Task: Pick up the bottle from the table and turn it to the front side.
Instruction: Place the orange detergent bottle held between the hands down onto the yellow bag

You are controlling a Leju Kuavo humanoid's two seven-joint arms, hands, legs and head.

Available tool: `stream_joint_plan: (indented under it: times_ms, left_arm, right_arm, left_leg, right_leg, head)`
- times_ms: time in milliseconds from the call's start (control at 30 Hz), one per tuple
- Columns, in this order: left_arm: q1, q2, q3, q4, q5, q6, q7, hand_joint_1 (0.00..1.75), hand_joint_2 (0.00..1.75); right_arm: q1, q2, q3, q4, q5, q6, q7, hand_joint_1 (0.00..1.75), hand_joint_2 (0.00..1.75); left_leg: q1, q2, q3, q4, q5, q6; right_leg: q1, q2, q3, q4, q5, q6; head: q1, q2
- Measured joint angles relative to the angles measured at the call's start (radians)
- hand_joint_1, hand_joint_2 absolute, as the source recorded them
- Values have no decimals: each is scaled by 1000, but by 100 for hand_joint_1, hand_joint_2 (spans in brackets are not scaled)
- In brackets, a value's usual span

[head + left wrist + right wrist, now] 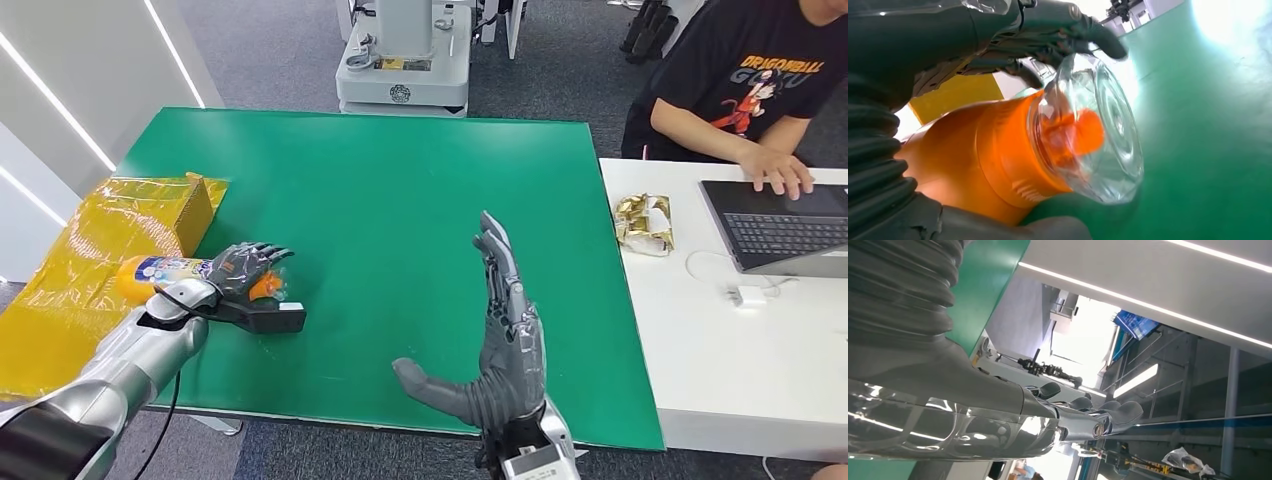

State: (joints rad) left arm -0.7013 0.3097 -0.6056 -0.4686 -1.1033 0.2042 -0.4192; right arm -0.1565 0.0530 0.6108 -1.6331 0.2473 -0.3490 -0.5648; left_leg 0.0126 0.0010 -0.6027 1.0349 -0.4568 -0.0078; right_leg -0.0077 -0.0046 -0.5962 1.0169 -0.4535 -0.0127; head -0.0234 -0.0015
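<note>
An orange bottle [160,272] with a printed label lies on its side at the left edge of the green table [400,190]. My left hand [240,272] is open over its cap end. In the left wrist view the bottle [993,160] shows a clear plastic cap over an orange nozzle, with my fingers [1058,30] stretched out above it and my thumb beneath. My right hand [500,350] is raised above the table's near edge, fingers straight and apart, thumb out, holding nothing. The right wrist view shows those fingers [1088,415] extended against the ceiling.
A yellow box in crinkled wrap [100,260] lies just left of the bottle. A white desk [720,360] on the right holds a laptop [780,225], a foil wrapper [643,222] and a person's typing hand [780,172]. A robot base [405,60] stands beyond the table.
</note>
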Motion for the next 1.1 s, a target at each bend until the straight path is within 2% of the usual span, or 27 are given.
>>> stream_joint_plan:
  times_ms: [267,667,833,967,1100]
  left_arm:
    - [53,9,53,-18,43,118,-6,0,175]
    - [77,35,89,-64,37,117,-30,0,175]
    - [100,76,105,-121,23,111,-29,0,175]
    - [145,119,128,-213,-24,83,43,0,175]
    - [183,157,160,-304,-37,66,64,0,175]
  right_arm:
    - [1,0,0,4,4,-2,3,0,175]
    - [8,0,0,6,49,-9,0,0,175]
    - [8,0,4,6,75,-1,10,0,175]
    - [12,0,4,6,67,2,13,0,175]
    - [15,0,4,6,59,4,9,0,175]
  left_leg:
    - [0,1,0,-1,0,0]
    - [0,1,0,0,0,0]
    - [1,2,0,-1,0,0]
    - [1,2,-1,-1,0,0]
    - [1,3,-1,-1,0,0]
  right_leg:
    - [0,1,0,0,0,0]
    - [0,1,-1,0,0,0]
    - [1,3,-2,0,0,0]
    - [1,3,-3,0,0,-1]
    - [1,3,-3,0,0,-1]
  head:
    - [0,0]
    - [0,0]
    - [0,0]
    - [0,0]
    - [0,0]
